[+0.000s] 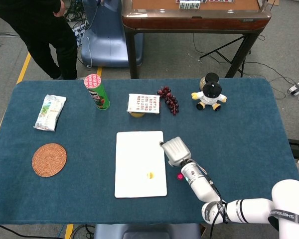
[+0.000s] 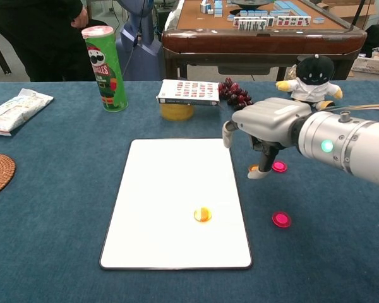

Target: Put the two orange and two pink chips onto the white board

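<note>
covering table, blue cloth (image 1: 249, 134), grey floor (image 1: 179, 55)

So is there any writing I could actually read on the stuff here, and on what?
"SHENGUANG...", cut off: on the right arm's dark grey band, head view.
Green chip can: brand lettering too blurred to read.
Snack packet: print too small.
Flat box: coloured pattern only, nothing legible.
</note>
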